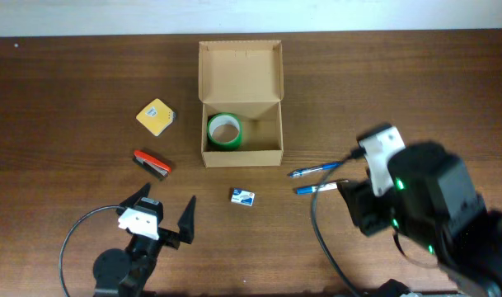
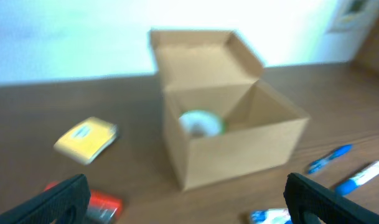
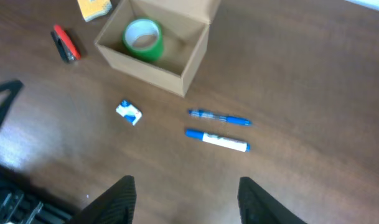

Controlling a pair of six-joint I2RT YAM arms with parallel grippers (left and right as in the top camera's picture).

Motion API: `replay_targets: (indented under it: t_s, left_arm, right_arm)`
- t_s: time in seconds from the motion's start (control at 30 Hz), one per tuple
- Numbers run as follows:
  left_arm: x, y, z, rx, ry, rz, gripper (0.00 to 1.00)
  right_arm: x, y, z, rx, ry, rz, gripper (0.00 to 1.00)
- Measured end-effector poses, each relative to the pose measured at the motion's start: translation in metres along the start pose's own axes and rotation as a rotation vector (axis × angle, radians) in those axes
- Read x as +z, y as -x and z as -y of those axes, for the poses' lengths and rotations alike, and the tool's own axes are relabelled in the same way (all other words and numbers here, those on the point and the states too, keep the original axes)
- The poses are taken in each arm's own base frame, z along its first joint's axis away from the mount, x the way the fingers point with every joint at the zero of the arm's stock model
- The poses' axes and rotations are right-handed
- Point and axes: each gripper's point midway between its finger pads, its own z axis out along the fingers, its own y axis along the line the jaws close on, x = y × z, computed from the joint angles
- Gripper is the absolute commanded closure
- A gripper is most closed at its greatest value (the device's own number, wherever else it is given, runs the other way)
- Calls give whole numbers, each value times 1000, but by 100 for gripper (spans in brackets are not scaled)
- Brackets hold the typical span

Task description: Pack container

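Dark wood-grain table (image 1: 61,91). Far left: square yellow pad (image 1: 156,116), with a glossy red stapler (image 1: 151,163) nearer the front. Left gripper (image 1: 164,206) has its black fingers spread wide, empty. Centre: container (image 1: 240,70), tan corrugated cardboard, rectangular, flap lid raised at the back. Green tape roll (image 1: 224,131) lies flat in its left half. Small blue-white packet (image 1: 242,196) in front. Right: thin blue pen (image 1: 316,171) and blue-white marker (image 1: 321,188), roughly parallel. Right gripper (image 3: 189,199) has its jaws half open, holding nothing.
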Motion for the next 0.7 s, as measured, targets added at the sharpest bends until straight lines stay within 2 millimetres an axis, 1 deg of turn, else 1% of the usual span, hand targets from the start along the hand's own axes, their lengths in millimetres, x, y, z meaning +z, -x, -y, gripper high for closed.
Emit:
replay_targets:
  t_s: [0.07, 0.13, 0.17, 0.2, 0.23, 0.33, 0.47, 0.5, 0.6, 0.7]
  left_arm:
    - [0, 5, 8, 7, -47, 20, 0]
    - [0, 5, 14, 7, -81, 20, 0]
    - [0, 5, 16, 6, -92, 15, 1]
    - [0, 4, 17, 4, -100, 9, 0]
    - [1, 5, 18, 1, -105, -2, 0]
    - [2, 18, 19, -5, -108, -22, 0]
    - [8, 51, 19, -13, -110, -46, 0]
    - [12, 59, 19, -16, -111, -63, 0]
    - [25, 75, 15, -28, -102, -158, 0]
    - [41, 88, 3, -49, -55, -273, 0]
  right_arm:
    - [6, -19, 3, -6, -2, -14, 38]
    - [14, -38, 5, -11, -8, -47, 37]
    - [18, -44, 5, -9, -10, -61, 32]
    - [22, -50, 6, -4, -13, -75, 18]
    - [25, -55, 6, -1, -14, -90, 1]
    - [33, -62, 7, -3, -20, -115, 1]
    - [38, -62, 6, -3, -22, -127, 1]
    - [38, -62, 6, -3, -22, -129, 1]
    - [40, -63, 6, -4, -25, -138, 1]
    - [43, -63, 6, -5, -27, -152, 1]
